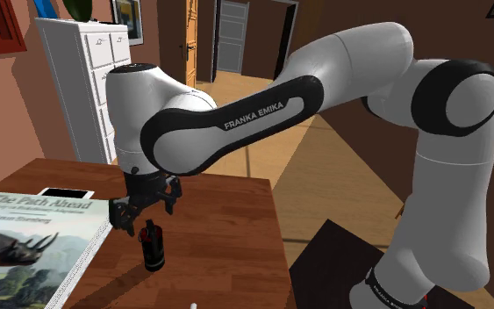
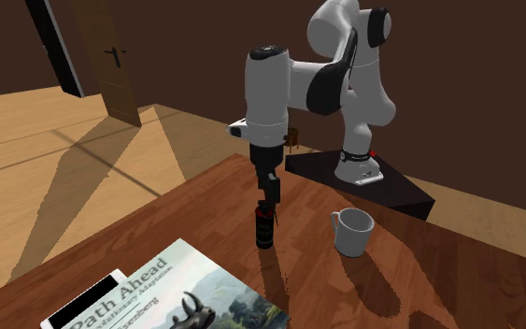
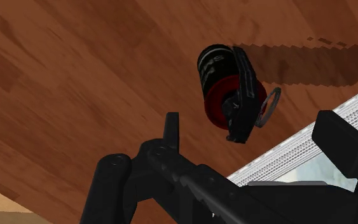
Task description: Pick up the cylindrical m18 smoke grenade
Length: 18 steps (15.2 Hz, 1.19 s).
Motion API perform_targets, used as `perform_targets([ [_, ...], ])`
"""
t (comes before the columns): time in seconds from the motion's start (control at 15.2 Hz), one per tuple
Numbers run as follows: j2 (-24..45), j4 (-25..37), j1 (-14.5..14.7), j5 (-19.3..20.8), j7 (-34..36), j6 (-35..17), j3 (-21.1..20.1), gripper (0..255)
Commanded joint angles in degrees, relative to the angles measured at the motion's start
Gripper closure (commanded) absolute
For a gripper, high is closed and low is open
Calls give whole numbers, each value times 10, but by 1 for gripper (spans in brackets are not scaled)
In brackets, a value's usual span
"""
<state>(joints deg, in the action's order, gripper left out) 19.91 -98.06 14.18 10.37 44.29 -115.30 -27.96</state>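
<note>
Gripper: black [image 1: 148, 218] [image 2: 269, 194] [image 3: 252, 124], its 2 fingers spread apart and pinching nothing, hung close above the grenade in the lower left of the shoulder view.
Grenade: a dark cylinder [image 1: 153, 247] [image 2: 264, 227] [image 3: 225, 83] with a red band, a lever and a pull ring, stood upright on the counter at the centre of the second exterior view. In the wrist view it lay beyond the gap between the fingers, and neither finger touched it.
Counter: reddish-brown wood [image 1: 227, 246] [image 2: 419, 280] [image 3: 75, 76].
Book: large, with "Path Ahead" and a rhino on its cover [image 1: 25, 246] [image 2: 177, 299], lay flat at the shoulder view's lower left, near the grenade.
Mug: white [image 2: 351, 232], stood right of centre in the second exterior view, apart from the grenade.
Drawers: a white chest [image 1: 87, 70] stood at the shoulder view's upper left.
</note>
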Motion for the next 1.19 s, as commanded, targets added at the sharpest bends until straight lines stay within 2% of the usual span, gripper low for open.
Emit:
perform_targets([
  [0.0, 14, 5, 6, 7, 8, -8, 2, 0],
  [0.46, 31, -16, 9, 17, 14, -44, 6, 0],
  [0.53, 32, -14, 9, 18, 15, -43, 7, 255],
  [1.12, 31, -16, 9, 17, 14, -44, 6, 255],
])
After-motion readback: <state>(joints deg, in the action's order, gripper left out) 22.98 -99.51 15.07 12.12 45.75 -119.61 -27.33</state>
